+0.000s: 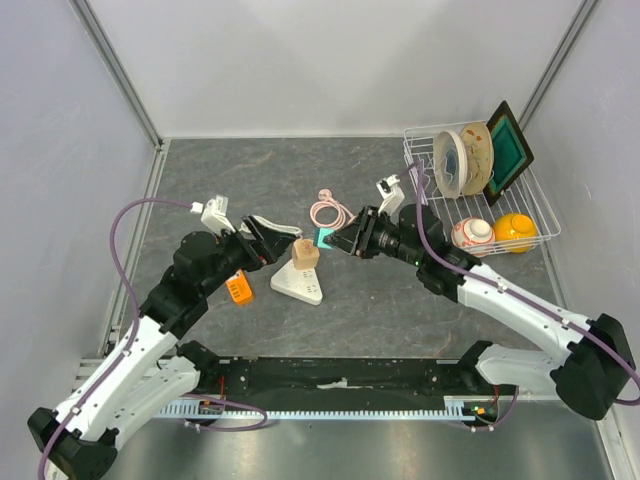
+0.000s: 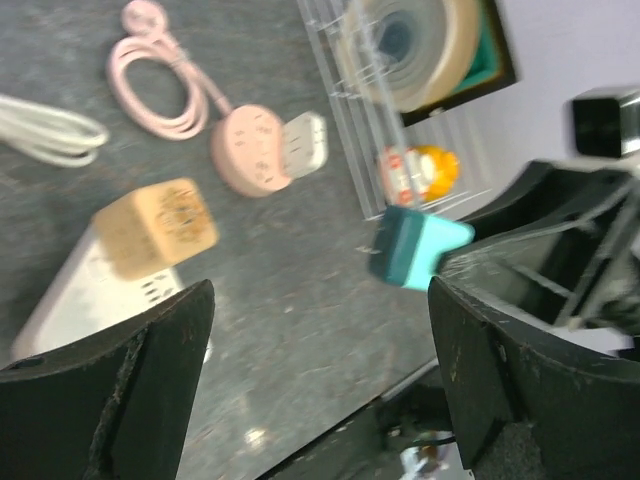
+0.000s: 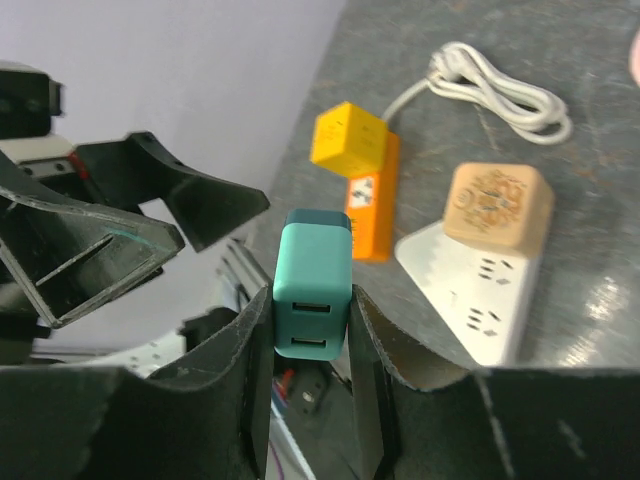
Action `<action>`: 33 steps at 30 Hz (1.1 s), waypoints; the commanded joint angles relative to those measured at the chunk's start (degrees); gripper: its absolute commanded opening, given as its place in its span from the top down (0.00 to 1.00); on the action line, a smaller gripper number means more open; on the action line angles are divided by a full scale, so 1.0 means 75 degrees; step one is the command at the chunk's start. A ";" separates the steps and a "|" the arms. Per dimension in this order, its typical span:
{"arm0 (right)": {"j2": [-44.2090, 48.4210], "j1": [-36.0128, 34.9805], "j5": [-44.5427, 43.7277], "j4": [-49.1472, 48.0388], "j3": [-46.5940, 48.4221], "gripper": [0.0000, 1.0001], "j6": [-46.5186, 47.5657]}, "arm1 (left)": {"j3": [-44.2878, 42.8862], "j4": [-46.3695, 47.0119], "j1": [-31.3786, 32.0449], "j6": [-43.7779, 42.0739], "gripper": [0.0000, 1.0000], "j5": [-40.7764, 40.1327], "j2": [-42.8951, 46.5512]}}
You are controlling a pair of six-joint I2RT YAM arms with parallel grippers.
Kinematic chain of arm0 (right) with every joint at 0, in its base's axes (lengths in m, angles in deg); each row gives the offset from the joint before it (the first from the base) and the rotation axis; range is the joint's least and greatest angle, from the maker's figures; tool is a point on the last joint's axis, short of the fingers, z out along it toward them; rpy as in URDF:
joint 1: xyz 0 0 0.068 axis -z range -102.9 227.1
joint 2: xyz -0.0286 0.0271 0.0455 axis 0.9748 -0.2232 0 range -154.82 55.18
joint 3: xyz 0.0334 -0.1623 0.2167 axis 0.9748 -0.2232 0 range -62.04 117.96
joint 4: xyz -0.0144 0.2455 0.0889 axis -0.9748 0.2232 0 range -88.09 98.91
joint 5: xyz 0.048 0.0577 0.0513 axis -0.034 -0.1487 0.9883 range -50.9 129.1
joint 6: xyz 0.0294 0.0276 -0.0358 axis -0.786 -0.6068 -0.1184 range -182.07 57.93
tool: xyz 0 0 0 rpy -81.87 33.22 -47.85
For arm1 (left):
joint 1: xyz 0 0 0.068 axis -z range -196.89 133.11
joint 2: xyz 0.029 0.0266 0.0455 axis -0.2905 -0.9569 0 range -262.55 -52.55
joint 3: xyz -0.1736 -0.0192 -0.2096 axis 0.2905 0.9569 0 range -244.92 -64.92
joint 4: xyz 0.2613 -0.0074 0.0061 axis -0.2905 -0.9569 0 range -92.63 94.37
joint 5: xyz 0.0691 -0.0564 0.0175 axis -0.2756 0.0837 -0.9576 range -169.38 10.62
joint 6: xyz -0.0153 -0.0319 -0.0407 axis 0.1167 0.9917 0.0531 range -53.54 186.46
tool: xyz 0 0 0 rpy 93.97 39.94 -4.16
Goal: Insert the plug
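Right claw [image 3: 311, 330] clamps a teal rectangular charger plug [image 3: 313, 262] by its flat sides, above the table. Left claw [image 2: 318, 320] gapes wide and empty at the plug's nine o'clock, seen from overhead. A white wedge-shaped power strip [image 3: 470, 292], bearing a tan cube adapter [image 3: 498, 205], lies at seven o'clock. Advice: align over a free socket, descend straight, and brace the strip.

The plug [image 3: 312, 285] is teal, the power strip [image 3: 480, 310] white, its cube adapter [image 3: 498, 205] tan.
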 commanded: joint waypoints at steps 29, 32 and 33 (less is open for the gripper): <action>-0.4614 -0.0679 0.0339 0.7522 0.5501 1.00 0.3838 | 0.1242 -0.1855 -0.0523 -0.0236 0.13 -0.1413 -0.0321; -0.4989 -0.0761 0.0257 0.7651 0.5748 1.00 0.3744 | 0.1394 -0.1563 -0.0781 -0.0248 0.14 -0.1061 -0.0755; -0.5141 -0.0796 0.0246 0.7698 0.5784 1.00 0.3721 | 0.1430 -0.1446 -0.0944 -0.0271 0.14 -0.0909 -0.0965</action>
